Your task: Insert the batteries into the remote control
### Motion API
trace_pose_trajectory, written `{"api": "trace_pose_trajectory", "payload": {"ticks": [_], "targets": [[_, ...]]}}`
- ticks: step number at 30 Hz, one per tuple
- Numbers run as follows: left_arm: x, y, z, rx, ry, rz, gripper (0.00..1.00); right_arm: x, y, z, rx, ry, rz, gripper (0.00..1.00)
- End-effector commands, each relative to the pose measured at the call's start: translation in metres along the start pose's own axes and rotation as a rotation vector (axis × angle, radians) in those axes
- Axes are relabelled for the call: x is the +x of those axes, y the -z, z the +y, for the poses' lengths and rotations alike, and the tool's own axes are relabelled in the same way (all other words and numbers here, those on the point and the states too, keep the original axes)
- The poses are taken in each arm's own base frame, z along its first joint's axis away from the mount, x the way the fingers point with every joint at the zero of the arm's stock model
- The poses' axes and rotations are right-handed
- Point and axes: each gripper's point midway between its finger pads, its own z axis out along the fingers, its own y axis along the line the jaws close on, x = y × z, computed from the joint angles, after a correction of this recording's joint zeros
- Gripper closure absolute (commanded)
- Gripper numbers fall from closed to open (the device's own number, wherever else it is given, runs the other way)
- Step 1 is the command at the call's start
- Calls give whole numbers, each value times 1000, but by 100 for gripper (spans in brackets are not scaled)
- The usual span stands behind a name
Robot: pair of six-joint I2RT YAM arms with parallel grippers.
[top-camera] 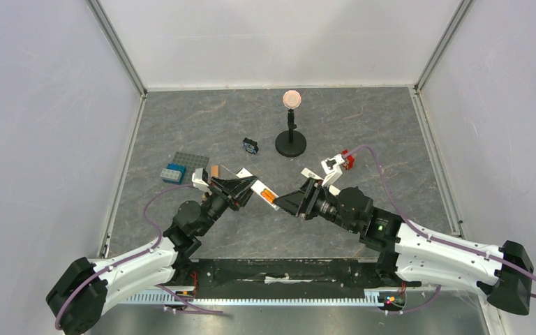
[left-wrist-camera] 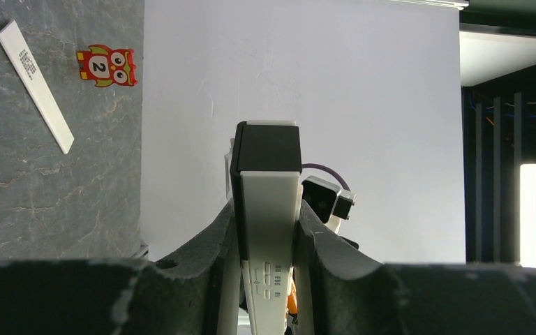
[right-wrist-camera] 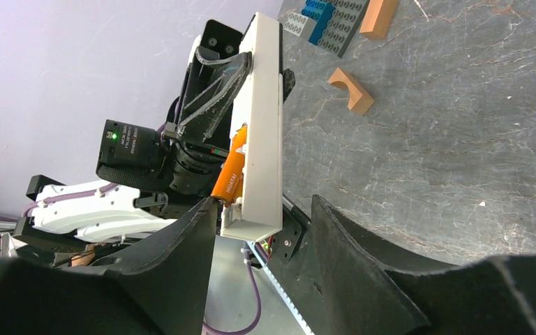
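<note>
The long, slim white plastic remote control [right-wrist-camera: 262,105] was held off the grey stone-patterned tabletop [right-wrist-camera: 426,160], clamped across its width by the left gripper [left-wrist-camera: 266,234], whose black fingers pressed on both of its long sides below its black end. One small orange-copper cylindrical battery [right-wrist-camera: 229,176] lay along the open compartment on the remote's side and looked only partly seated; a smaller orange patch above it may have been the second battery, though that could not be told. The right gripper [right-wrist-camera: 264,227] straddled the remote's free end with its jaws parted, one finger close to the battery and the other clear of the white casing, so it gripped nothing visibly. The likeliest failure from here was the battery springing out of the compartment and dropping to the tabletop if the finger pressed it off-axis or on its end alone. A harder sideways push could also have twisted the remote in the left gripper's hold, spoiling the alignment. Polarity could not be read from these views.
</note>
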Motion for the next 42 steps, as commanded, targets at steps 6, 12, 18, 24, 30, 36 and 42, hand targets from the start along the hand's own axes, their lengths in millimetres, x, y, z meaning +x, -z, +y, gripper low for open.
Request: {"api": "trace_pose_trajectory", "payload": {"ticks": [6,12,18,24,30,36,42], "targets": [[12,7,-27,107,0,62,98,5,-8,-8,32,-63,15,50],[13,11,-28,117,-15,69,98,7,-9,-13,46,-99,25,55],[14,14,-29,128,-31,77,98,9,-9,-19,58,-136,35,59],[15,15,-31,134,-50,82,98,10,-10,-20,58,-162,46,61],[18,14,-34,145,-78,93,98,13,-10,-24,68,-210,65,65],[18,14,-34,150,-97,92,98,18,-10,-27,79,-245,89,73],[15,14,-32,147,-102,76,98,15,-9,-27,90,-245,80,80]]}}
